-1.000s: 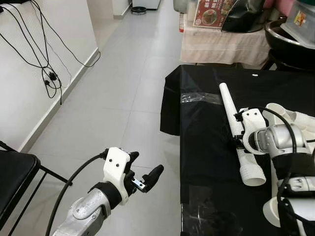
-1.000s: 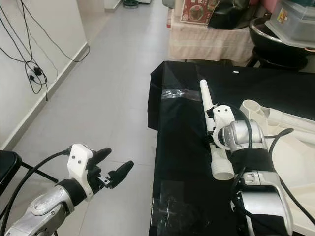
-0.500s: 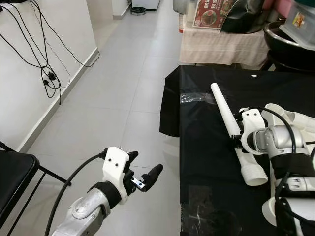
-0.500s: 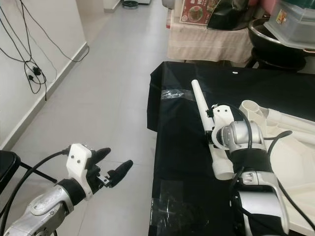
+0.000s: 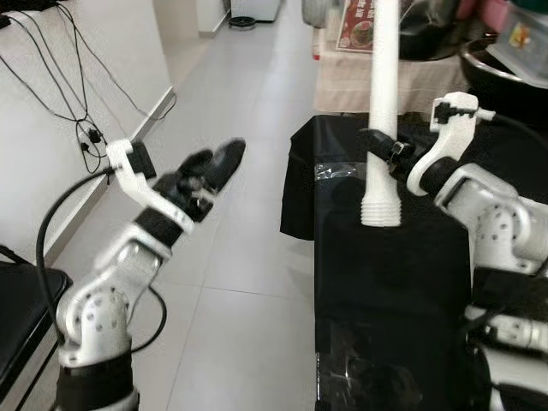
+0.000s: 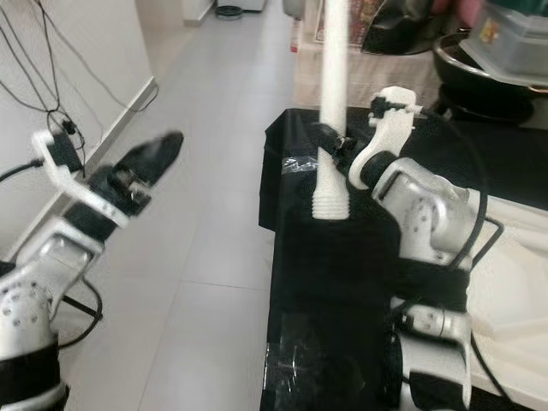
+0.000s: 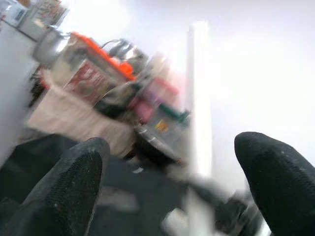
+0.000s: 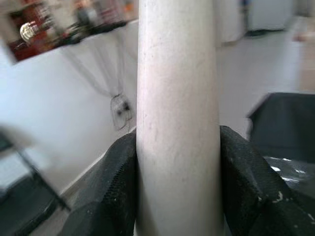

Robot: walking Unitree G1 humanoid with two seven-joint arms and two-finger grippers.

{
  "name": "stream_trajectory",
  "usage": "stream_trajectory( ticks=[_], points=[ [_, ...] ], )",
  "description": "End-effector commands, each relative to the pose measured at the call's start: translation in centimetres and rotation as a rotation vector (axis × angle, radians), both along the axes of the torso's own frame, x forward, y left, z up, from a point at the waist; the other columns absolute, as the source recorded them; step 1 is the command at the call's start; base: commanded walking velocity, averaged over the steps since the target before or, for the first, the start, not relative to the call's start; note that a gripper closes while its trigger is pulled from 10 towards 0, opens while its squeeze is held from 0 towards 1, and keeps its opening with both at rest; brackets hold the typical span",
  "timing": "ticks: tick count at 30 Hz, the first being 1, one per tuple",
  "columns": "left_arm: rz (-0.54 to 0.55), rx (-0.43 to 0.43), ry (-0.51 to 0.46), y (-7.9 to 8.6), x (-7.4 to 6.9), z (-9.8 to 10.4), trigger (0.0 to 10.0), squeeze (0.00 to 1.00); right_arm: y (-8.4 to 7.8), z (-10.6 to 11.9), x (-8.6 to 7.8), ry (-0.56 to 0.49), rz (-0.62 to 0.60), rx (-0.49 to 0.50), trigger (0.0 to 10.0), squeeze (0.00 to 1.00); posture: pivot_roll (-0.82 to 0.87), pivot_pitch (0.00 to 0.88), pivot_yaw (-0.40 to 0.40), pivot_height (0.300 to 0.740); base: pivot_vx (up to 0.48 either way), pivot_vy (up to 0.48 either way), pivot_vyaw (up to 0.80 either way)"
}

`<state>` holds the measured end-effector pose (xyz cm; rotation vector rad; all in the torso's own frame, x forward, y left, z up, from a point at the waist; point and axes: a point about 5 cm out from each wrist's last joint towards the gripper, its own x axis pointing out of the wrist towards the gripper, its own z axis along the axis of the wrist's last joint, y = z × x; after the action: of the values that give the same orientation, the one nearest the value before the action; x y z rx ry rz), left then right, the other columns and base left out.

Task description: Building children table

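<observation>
- Our right gripper (image 5: 387, 152) is clamped on the white table leg (image 5: 381, 103) a little above its ribbed end; in the right wrist view both black fingers (image 8: 110, 187) press flat against the tube (image 8: 178, 113) on either side, so the hold looks square and firm
- Our left gripper (image 5: 210, 169) sits left of centre in the left eye view, raised over the tiled floor (image 5: 231, 257), its two fingers parted and holding nothing; in the left wrist view the leg (image 7: 198, 98) stands blurred between the spread fingertips (image 7: 74, 177), well apart from them
- The leg hangs in the upper middle of the frame, above the near left edge of the black-covered table (image 5: 385, 291), touching nothing but our gripper
- Its long axis runs nearly straight up and down; the ribbed, flared end (image 5: 379, 210) points down at the cloth and the plain end runs off the top of the frame
- To do this step well, we judge we should keep the squeeze steady, since the long part above the grip can lever the leg over
- If the left gripper is to steady it, we should bring it in level and close it on the bare tube, away from the right fingers
- We keep the ribbed end free of the cloth so it can seat in its socket, and turn only once the leg stands true
</observation>
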<state>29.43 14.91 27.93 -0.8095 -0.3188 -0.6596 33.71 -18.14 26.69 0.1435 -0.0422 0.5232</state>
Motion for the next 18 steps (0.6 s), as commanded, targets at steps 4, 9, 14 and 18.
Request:
stream_trajectory(
  ticks=[4,9,14,18],
  points=[
    [-0.180,-0.062,-0.103,-0.7,0.2,3.1,10.0,1.00,2.2,0.8,-1.1,-0.140,0.095,-0.169,10.0,0.00,0.03,0.058,-0.041,0.740,0.000,0.000,0.00],
    [-0.294,-0.045,-0.183,-1.5,0.0,5.6,10.0,1.00,3.2,1.0,-1.7,-0.202,0.137,-0.248,10.0,0.00,0.03,0.054,-0.037,0.740,0.000,0.000,0.00],
    [-0.252,0.017,-0.137,-1.2,1.1,6.9,10.0,0.99,4.7,1.7,-3.3,-0.287,0.253,-0.298,10.0,0.00,0.03,0.053,-0.020,0.740,0.000,0.000,0.00],
    [-0.242,0.023,-0.093,-1.0,2.1,6.7,10.0,0.00,5.6,1.3,-4.2,-0.309,0.322,-0.370,10.0,0.00,0.03,0.057,-0.017,0.740,0.000,0.000,0.00]
  ],
)
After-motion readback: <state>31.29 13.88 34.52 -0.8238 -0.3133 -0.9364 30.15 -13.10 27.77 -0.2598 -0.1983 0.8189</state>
